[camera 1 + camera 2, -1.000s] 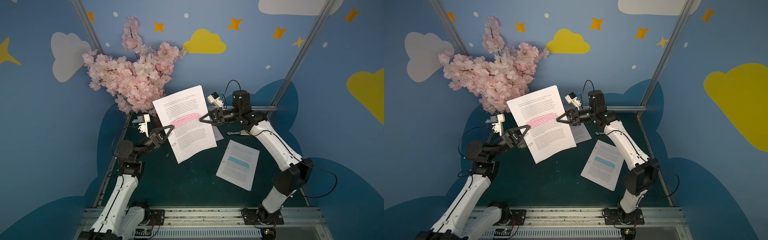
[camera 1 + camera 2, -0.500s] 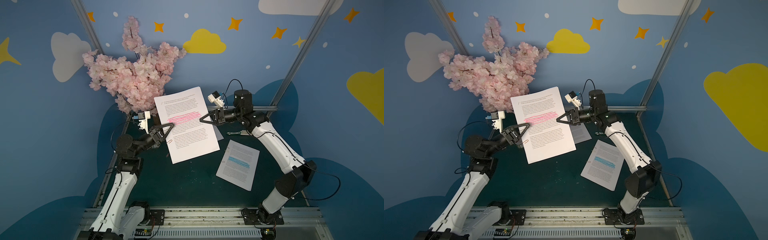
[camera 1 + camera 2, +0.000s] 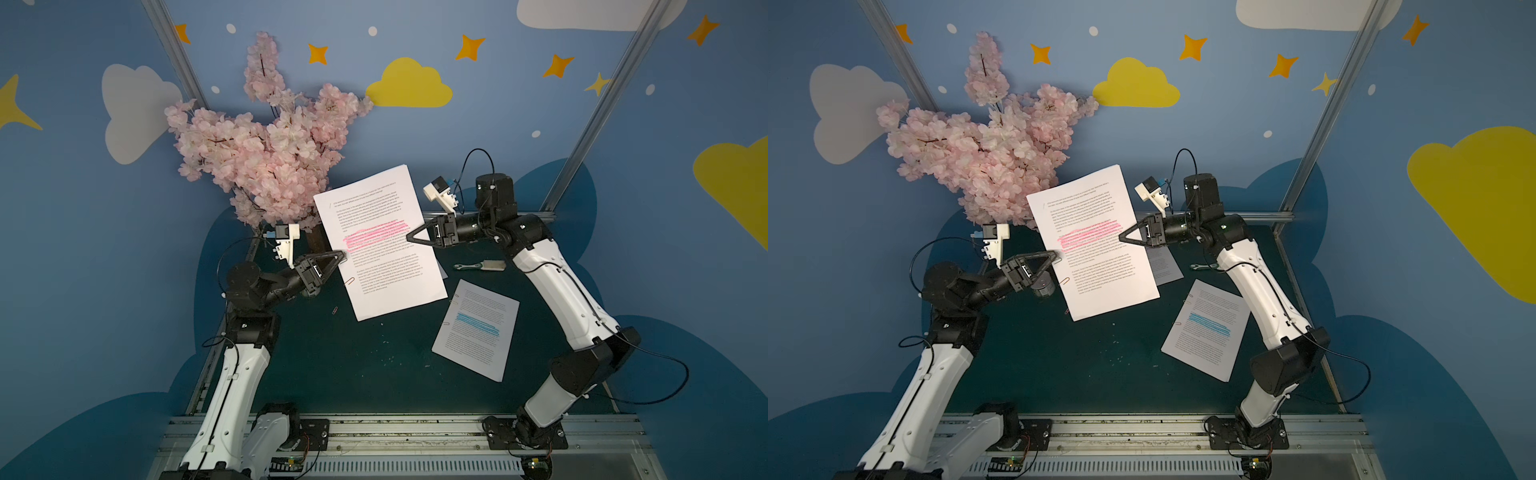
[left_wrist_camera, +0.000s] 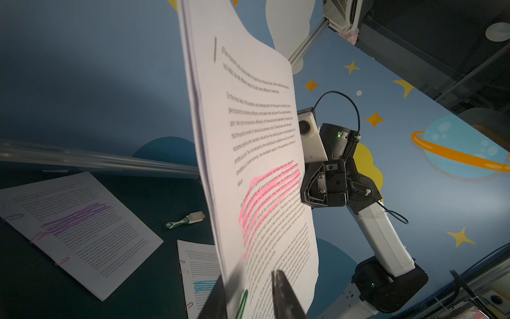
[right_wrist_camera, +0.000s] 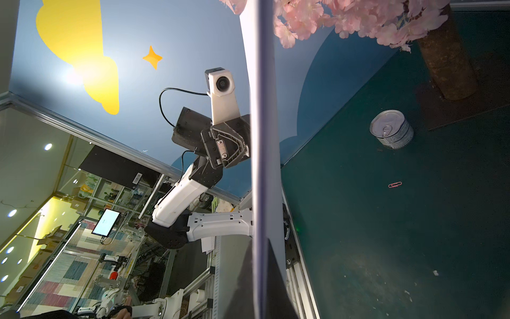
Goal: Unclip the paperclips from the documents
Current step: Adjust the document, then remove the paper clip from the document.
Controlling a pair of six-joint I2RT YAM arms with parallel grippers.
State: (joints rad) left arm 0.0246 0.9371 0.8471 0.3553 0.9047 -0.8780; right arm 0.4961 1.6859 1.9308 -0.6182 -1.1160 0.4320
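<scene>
Dark green matting (image 3: pixel 365 374) is carrying two of the documents flat, the blue-banded document (image 3: pixel 476 332) near the right arm and the purple-banded document (image 4: pixel 80 229) further back, while the pink-banded document (image 3: pixel 386 266) is hanging clear above it. The right gripper (image 3: pixel 409 239) is pinching that sheaf by its unclipped long edge, jaws closed on the paper, apparently to brace it with the clipped edge facing the other arm. The left gripper (image 3: pixel 343 254) is meeting that edge with its fingers (image 4: pixel 285 295) slightly parted, straddling the paper and a green paperclip (image 4: pixel 242 302) without visibly squeezing. An orange paperclip (image 3: pixel 349 281) is sitting lower on the same edge, poking out across it, and a pink paperclip (image 5: pixel 395 184) is lying loose on the mat. The sheaf's long axis is running back to front, heading end raised toward the blossom tree (image 3: pixel 266 158), printed face tilting up at the camera head.
</scene>
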